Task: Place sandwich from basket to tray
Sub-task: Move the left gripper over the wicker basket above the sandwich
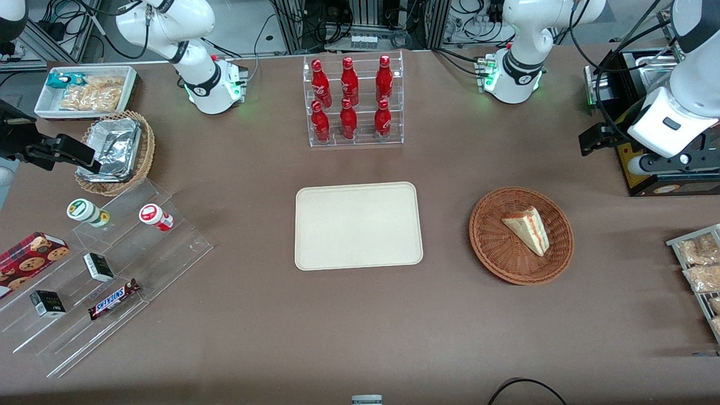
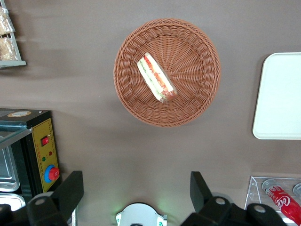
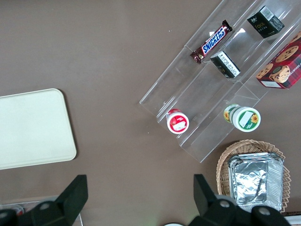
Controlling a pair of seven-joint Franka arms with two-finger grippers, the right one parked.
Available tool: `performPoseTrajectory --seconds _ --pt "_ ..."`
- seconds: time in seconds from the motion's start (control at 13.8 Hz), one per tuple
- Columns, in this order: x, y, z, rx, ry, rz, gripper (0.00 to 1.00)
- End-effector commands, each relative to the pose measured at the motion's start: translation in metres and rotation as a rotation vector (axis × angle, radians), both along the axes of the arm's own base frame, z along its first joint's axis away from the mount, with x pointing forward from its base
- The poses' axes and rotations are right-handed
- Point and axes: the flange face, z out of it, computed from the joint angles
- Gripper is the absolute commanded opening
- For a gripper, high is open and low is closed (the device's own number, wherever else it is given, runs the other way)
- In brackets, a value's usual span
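The sandwich (image 1: 527, 228) (image 2: 156, 77), a pale bread wedge with red and green layers on its cut side, lies in the reddish-brown wicker basket (image 1: 489, 247) (image 2: 197, 99). The cream tray (image 1: 358, 225) (image 2: 282, 94) sits flat at the table's middle, beside the basket, with nothing on it. My left gripper (image 1: 596, 140) (image 2: 136, 193) hangs high over the table, farther from the front camera than the basket and toward the working arm's end. It is open wide, and nothing is between its fingers.
A clear rack of red bottles (image 1: 354, 101) stands farther back than the tray. A black appliance (image 1: 664, 174) and a wire rack of snack packets (image 1: 697, 264) sit at the working arm's end. A stepped acrylic shelf (image 1: 101, 264), a foil-filled wicker basket (image 1: 115, 152) and a white bin (image 1: 84, 90) lie toward the parked arm's end.
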Motion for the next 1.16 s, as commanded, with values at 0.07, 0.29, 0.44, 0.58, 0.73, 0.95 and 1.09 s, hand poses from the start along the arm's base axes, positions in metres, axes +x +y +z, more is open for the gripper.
performPoseTrajectory --seconds 0.07,0.29,0.44,0.58,0.73,0.95,1.09 --pt "-0.004 -0.002 -0.001 -0.012 0.007 -0.004 1.00" --pt "-0.001 -0.002 -0.033 -0.010 0.050 -0.002 1.00" --pt "-0.003 -0.002 -0.065 -0.008 0.045 -0.004 1.00" --pt "-0.004 -0.003 -0.096 -0.007 0.045 0.000 1.00" --pt "-0.005 -0.002 -0.135 -0.011 0.027 0.000 1.00" --pt "-0.014 -0.003 -0.196 -0.018 -0.040 0.006 1.00" --pt "-0.020 -0.005 -0.223 -0.026 -0.086 0.001 1.00"
